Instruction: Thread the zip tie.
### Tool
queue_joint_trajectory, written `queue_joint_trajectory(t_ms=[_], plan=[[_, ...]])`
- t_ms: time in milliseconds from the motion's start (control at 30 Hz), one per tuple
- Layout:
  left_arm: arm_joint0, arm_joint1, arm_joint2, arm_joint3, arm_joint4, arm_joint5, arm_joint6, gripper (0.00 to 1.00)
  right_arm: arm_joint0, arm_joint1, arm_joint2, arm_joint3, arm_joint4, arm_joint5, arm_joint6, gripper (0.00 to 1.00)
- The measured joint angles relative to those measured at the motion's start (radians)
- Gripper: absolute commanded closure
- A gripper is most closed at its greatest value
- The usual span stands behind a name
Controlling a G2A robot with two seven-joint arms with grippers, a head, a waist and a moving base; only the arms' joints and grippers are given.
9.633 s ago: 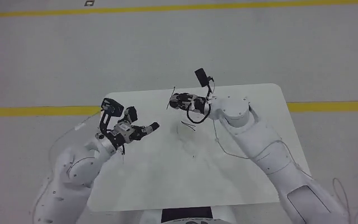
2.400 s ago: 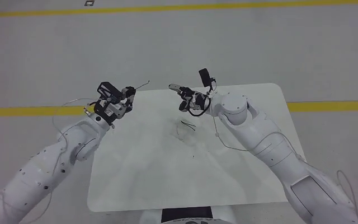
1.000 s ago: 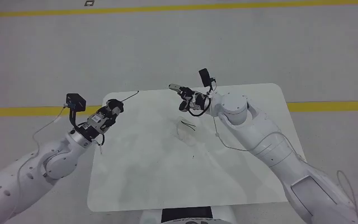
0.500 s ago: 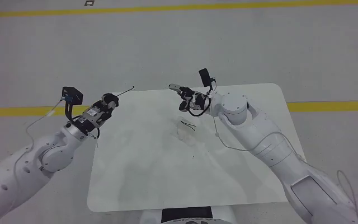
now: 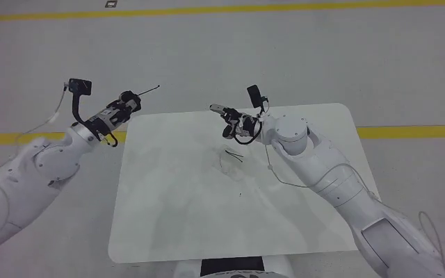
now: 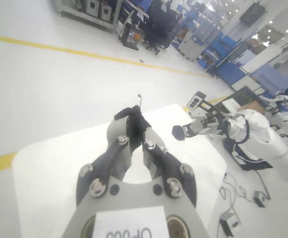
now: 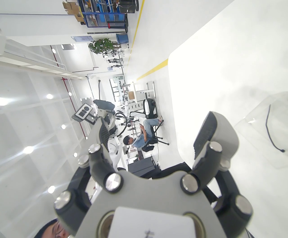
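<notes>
White surface: clear wrapper holds black tie; left gripper jaws clamped on zip tie off far-left corner, right gripper jaws apart at far edge.

Robotics lab in a factory-type hall. Far beyond the left gripper's jaws lay a glossy white floor w/ a yellow tape line, then blue-panelled work bays, black swivel chairs & grey metal equipment racks. Beyond the right gripper's jaws were a white panelled ceiling w/ round lamps, a green potted plant & a blue mesh storage cage.
</notes>
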Motion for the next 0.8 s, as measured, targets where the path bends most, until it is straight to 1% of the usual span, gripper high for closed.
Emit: queue_joint_trajectory(t_ms=[33, 100, 133, 200, 233, 300, 333, 433, 467, 500, 533, 600, 633, 700, 733, 767, 800], plan=[[-0.007, -0.003, -0.007, 0.003, -0.031, 0.000, -0.036, 1.00, 0.000, 0.000, 0.000, 0.000, 0.000, 0.000, 0.000, 0.00], [-0.017, -0.010, -0.030, 0.012, -0.110, 0.000, -0.130, 1.00, 0.000, 0.000, 0.000, 0.000, 0.000, 0.000, 0.000, 0.00], [-0.020, -0.014, -0.047, 0.021, -0.153, 0.000, -0.188, 1.00, 0.000, 0.000, 0.000, 0.000, 0.000, 0.000, 0.000, 0.00], [-0.019, -0.021, -0.078, 0.037, -0.219, 0.000, -0.279, 1.00, 0.000, 0.000, 0.000, 0.000, 0.000, 0.000, 0.000, 0.00], [-0.014, -0.027, -0.105, 0.051, -0.263, 0.000, -0.332, 1.00, 0.000, 0.000, 0.000, 0.000, 0.000, 0.000, 0.000, 0.00], [-0.001, -0.037, -0.152, 0.070, -0.324, 0.000, -0.407, 1.00, 0.000, 0.000, 0.000, 0.000, 0.000, 0.000, 0.000, 0.00], [0.012, -0.045, -0.186, 0.082, -0.354, 0.000, -0.454, 1.00, 0.000, 0.000, 0.000, 0.000, 0.000, 0.000, 0.000, 0.00], [0.051, -0.067, -0.268, 0.102, -0.414, 0.000, -0.566, 1.00, 0.000, 0.000, 0.000, 0.000, 0.000, 0.000, 0.000, 0.00], [0.071, -0.079, -0.308, 0.110, -0.442, 0.000, -0.622, 1.00, 0.000, 0.000, 0.000, 0.000, 0.000, 0.000, 0.000, 0.00], [0.087, -0.089, -0.340, 0.118, -0.461, 0.000, -0.665, 1.00, 0.000, 0.000, 0.000, 0.000, 0.000, 0.000, 0.000, 0.00], [0.111, -0.104, -0.382, 0.129, -0.488, 0.000, -0.722, 1.00, 0.000, 0.000, 0.000, 0.000, 0.000, 0.000, 0.000, 0.00], [0.147, -0.129, -0.447, 0.148, -0.519, 0.000, -0.804, 1.00, 0.000, 0.000, 0.000, 0.000, 0.000, 0.000, 0.000, 0.00], [0.172, -0.148, -0.488, 0.161, -0.532, 0.000, -0.849, 1.00, 0.000, 0.000, 0.000, 0.000, 0.000, 0.000, 0.000, 0.00], [0.207, -0.177, -0.544, 0.174, -0.545, 0.000, -0.906, 1.00, 0.000, 0.000, 0.000, 0.000, 0.000, 0.000, 0.000, 0.00], [0.226, -0.197, -0.579, 0.175, -0.542, 0.000, -0.936, 1.00, 0.000, 0.000, 0.000, 0.000, 0.000, 0.000, 0.000, 0.00], [0.235, -0.207, -0.599, 0.173, -0.535, 0.000, -0.949, 1.00, 0.000, 0.000, 0.000, 0.000, 0.000, 0.000, 0.000, 0.00], [0.238, -0.210, -0.607, 0.171, -0.530, 0.000, -0.953, 1.00, 0.000, 0.000, 0.000, 0.000, 0.000, 0.000, 0.000, 0.00]])
